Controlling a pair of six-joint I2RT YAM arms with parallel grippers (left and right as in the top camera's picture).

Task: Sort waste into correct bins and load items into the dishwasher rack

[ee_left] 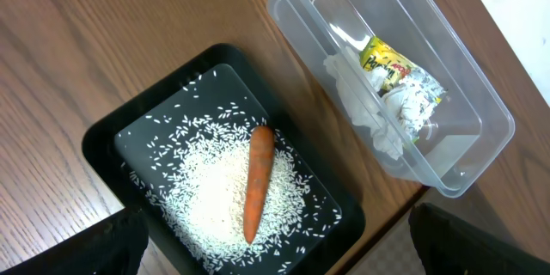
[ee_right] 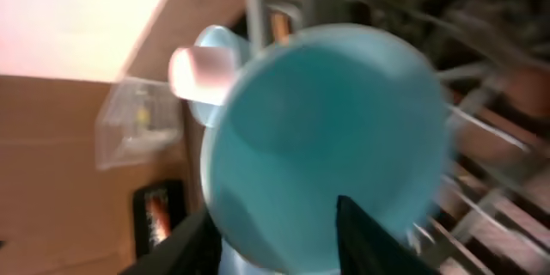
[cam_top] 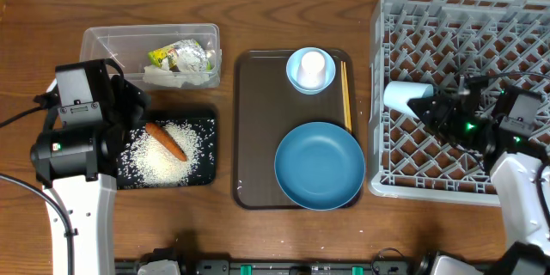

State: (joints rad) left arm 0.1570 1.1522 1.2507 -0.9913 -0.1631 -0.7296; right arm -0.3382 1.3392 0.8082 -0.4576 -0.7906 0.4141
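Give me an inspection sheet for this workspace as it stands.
Surface: wooden table with brown serving tray.
Job's things: rice and carrot in black tray; wrapper and tissue in clear tub; white cup in light-blue bowl, chopsticks and dark-blue bowl on serving tray.
Clutter: nothing seen.
Grippers: left gripper open above black tray; right gripper shut on pale-blue cup at left edge of rack.
Cables: black cable beside left arm.
Surroundings: nothing seen.

I work at a lab-style test bench staged as a kitchen: wood-grain table point(cam_top: 284, 17), grey dishwasher rack point(cam_top: 464, 4) at right, brown tray point(cam_top: 258, 137) mid-frame, loose cables point(cam_top: 17, 119) at left.
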